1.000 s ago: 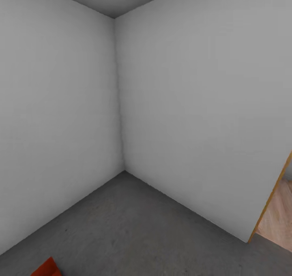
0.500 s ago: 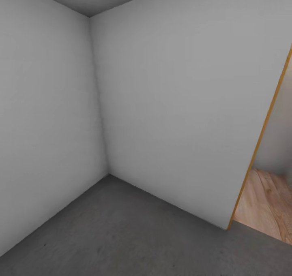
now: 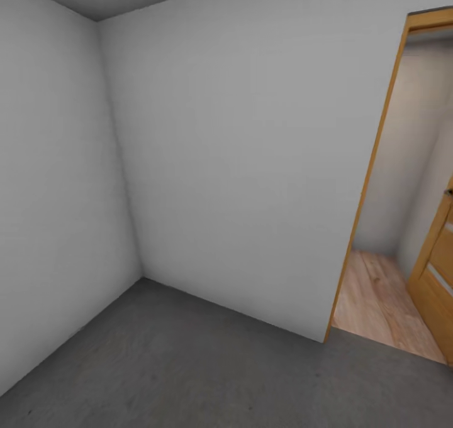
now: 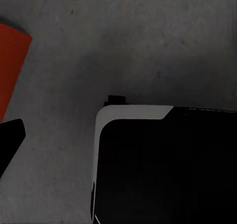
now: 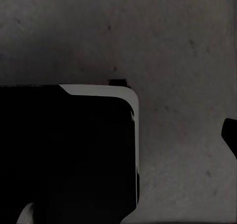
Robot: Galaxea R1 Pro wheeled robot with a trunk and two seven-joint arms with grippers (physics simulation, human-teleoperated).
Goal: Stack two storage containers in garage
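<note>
Since a second ago my head has swung toward the doorway, so the whole head view has slid: the garage wall corner (image 3: 119, 164) now sits far over on my left side of the picture, the wood-framed doorway (image 3: 371, 183) has opened up on my right, and the orange-red corner that showed at the bottom edge a second ago has passed out of that view. Through the doorway I see light wood-plank flooring (image 3: 377, 302) and part of a wooden door (image 3: 437, 290) just beyond the frame. Plain grey-white walls (image 3: 239, 164) meet the dark concrete floor (image 3: 189, 371) on the near side of the doorway. From my left wrist, one storage container (image 4: 11, 68) shows as an orange-red slab at the picture's edge, lying on the concrete, well apart from the black, white-edged body of my base (image 4: 163, 165). A dark fingertip of my left gripper (image 4: 10, 140) pokes in near the container without touching it; I cannot tell whether those fingers are spread or closed. From my right wrist I see the base (image 5: 69, 150) again over bare concrete, and a sliver of my right gripper (image 5: 230, 135) at the edge; its state I cannot tell either.
</note>
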